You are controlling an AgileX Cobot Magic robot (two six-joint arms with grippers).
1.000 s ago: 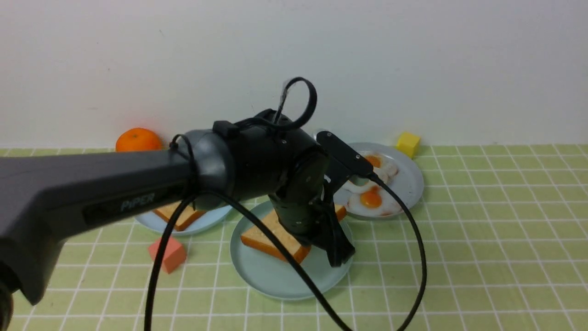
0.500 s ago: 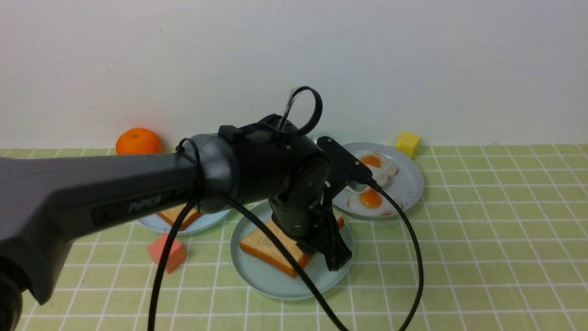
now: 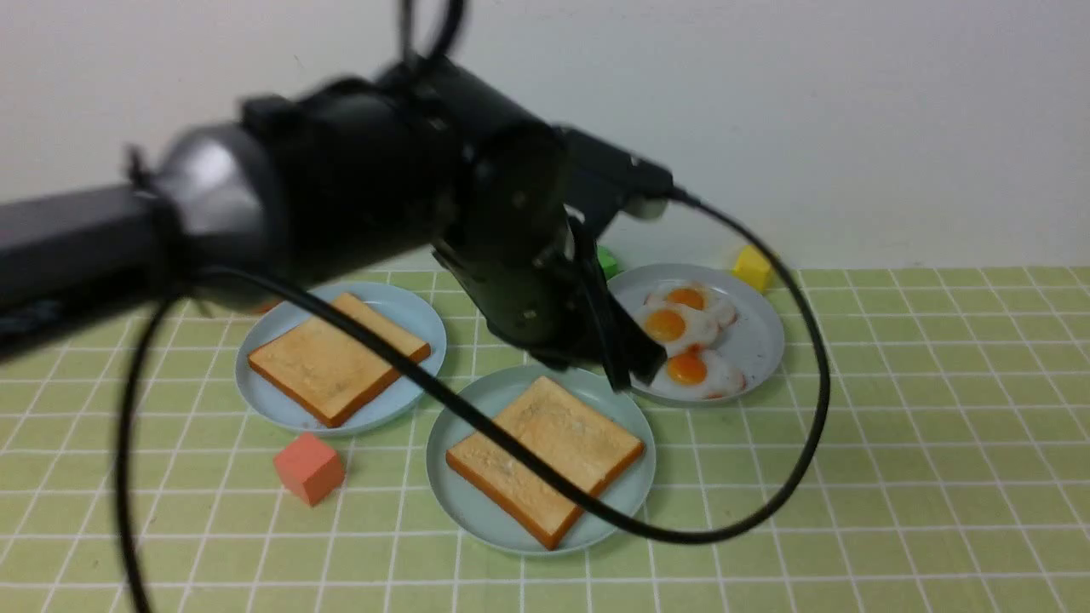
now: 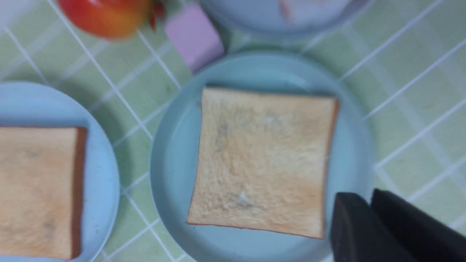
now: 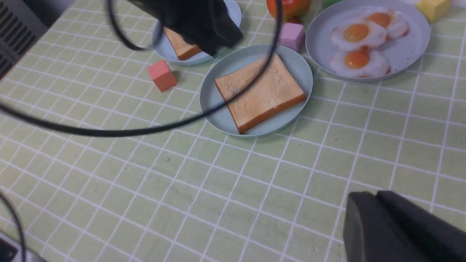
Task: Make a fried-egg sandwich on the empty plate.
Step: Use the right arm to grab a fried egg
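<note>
We see the green-tiled counter [image 3: 937,443] carrying the mint plate [image 3: 464,513] at centre, a light-blue plate [image 3: 409,315] at ten o'clock, a grey plate [image 3: 758,336] at two and a red cube [image 3: 308,467] at nine.

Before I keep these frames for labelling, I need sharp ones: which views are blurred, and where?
Front view: the left arm is smeared, while the near toast is fairly crisp. Left wrist view: soft all over, toast included. Right wrist view: table sharp, the cable streaked.
</note>
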